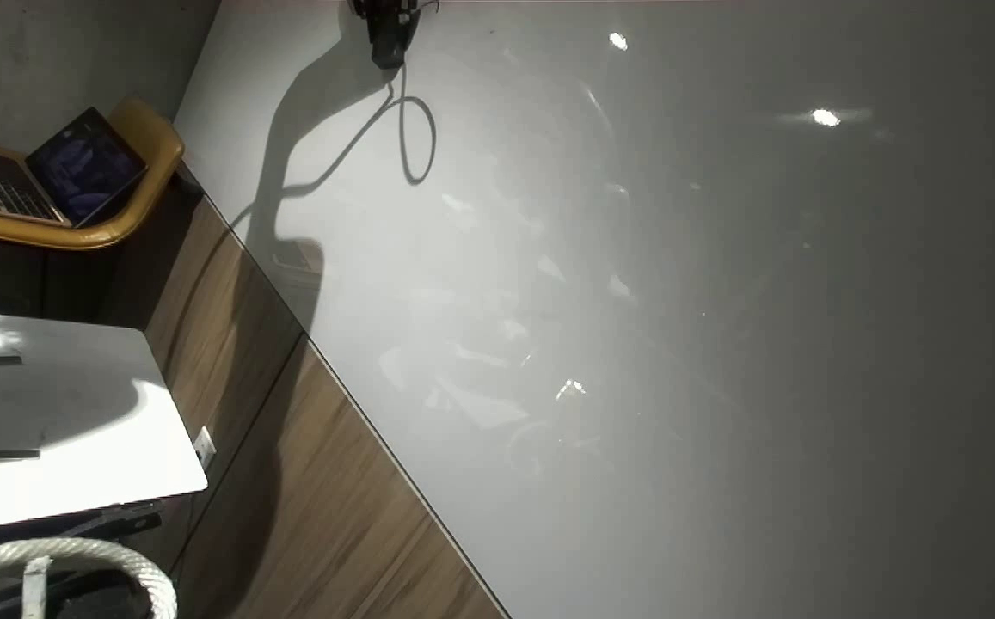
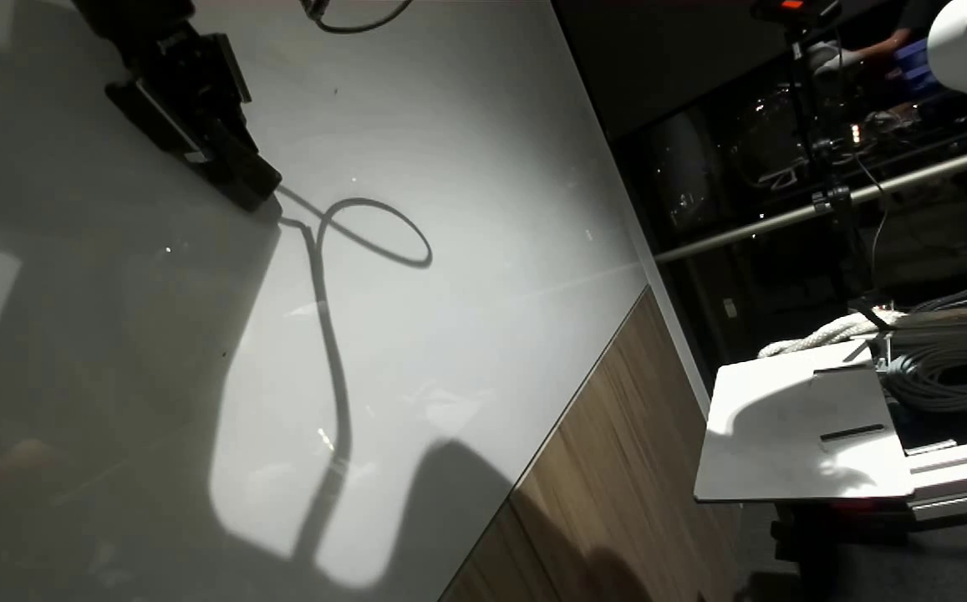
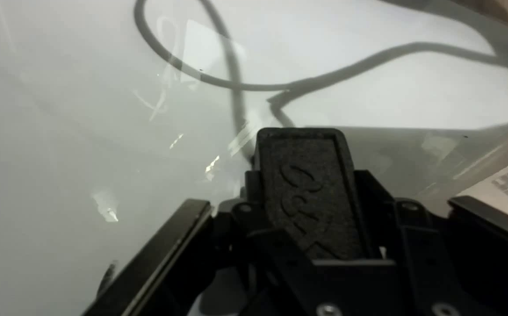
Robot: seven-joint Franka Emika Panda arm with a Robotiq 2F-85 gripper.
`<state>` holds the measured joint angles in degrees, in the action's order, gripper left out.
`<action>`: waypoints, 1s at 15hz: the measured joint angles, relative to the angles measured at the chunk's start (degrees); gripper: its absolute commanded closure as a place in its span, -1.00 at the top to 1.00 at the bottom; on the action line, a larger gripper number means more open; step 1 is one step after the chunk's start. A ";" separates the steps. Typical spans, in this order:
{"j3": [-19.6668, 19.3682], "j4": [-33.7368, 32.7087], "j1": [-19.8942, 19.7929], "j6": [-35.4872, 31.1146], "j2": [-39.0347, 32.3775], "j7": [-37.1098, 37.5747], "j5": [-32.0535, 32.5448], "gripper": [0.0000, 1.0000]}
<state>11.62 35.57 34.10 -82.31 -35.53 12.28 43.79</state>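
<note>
My gripper (image 3: 308, 186) is shut on a dark block (image 3: 311, 153), which looks like a felt eraser with curved lines cut into its face. Its fingers (image 3: 252, 186) press the block from both sides. In an exterior view the block (image 2: 251, 180) points down toward a glossy whitish surface (image 2: 483, 276); its end meets its own shadow, so it touches or nearly touches there. At the top edge of an exterior view the block (image 1: 389, 53) shows small and dark. Faint smears and bright reflections mark the surface around it.
A looped cable shadow (image 1: 433, 137) falls beside the block. Wood panelling (image 1: 359, 499) borders the glossy surface. A laptop (image 1: 89, 168) rests on a yellow chair (image 1: 110, 232). A white-topped stand (image 2: 801, 426) with rope (image 2: 834, 330) and coiled cable (image 2: 951, 376) stands beyond the edge.
</note>
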 measured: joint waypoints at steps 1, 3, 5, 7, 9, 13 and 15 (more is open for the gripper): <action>-1.44 -0.44 0.61 0.20 -0.19 -0.58 -0.62 -0.42; -3.92 -1.56 1.12 1.30 -0.37 -1.89 -2.07 -0.42; -6.41 -3.36 1.03 3.20 -0.33 -3.76 -2.88 -0.42; -9.04 -6.27 0.54 5.37 -0.09 -6.23 -2.96 -0.42; -11.54 -9.42 -0.60 6.87 0.48 -8.79 -2.98 -0.42; -13.74 -10.20 -5.02 7.11 3.51 -10.42 -5.72 -0.42; -13.80 -9.82 -6.93 7.14 4.40 -10.42 -8.11 -0.42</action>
<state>-2.18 25.75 27.17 -75.16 -31.13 1.86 35.68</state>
